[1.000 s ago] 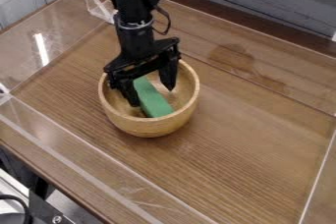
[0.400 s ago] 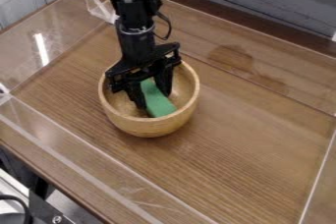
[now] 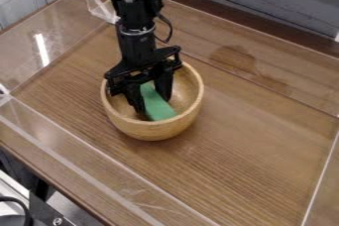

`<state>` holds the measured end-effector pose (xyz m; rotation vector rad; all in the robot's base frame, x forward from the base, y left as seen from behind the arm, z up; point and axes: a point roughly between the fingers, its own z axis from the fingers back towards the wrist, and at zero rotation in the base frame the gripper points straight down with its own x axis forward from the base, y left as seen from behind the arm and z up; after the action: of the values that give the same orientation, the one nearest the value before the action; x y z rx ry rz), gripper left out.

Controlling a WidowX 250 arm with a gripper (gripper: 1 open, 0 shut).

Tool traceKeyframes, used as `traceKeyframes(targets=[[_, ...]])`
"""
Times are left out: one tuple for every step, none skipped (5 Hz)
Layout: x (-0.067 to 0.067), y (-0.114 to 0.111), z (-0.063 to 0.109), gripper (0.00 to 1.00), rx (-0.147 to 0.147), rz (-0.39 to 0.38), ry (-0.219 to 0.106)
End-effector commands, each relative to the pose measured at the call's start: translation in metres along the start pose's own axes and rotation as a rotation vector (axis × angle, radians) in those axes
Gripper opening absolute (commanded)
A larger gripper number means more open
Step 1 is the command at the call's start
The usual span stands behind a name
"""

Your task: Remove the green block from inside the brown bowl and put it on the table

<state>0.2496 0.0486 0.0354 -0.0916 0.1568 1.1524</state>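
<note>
Pincer [image 3: 145, 98] pinches the green block [image 3: 158, 107] inside the brown bowl [image 3: 154, 123], its fingertips hiding the block's upper end.

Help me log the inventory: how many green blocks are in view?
1. The flat bright green block lies inside the round tan wooden bowl, between the black gripper's fingers. The gripper hides part of the bowl, so another could be concealed.
</note>
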Motion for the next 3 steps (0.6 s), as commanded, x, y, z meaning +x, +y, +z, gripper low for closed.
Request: traceKeyframes(targets=[[0.0021, -0.0093, 0.0160, 0.00, -0.030, -0.023, -0.030], [-0.0019, -0.0117, 0.0209, 0.00, -0.025, -0.052, -0.030], [-0.0061, -0.0140, 0.0260, 0.00, -0.020, -0.080, -0.030]])
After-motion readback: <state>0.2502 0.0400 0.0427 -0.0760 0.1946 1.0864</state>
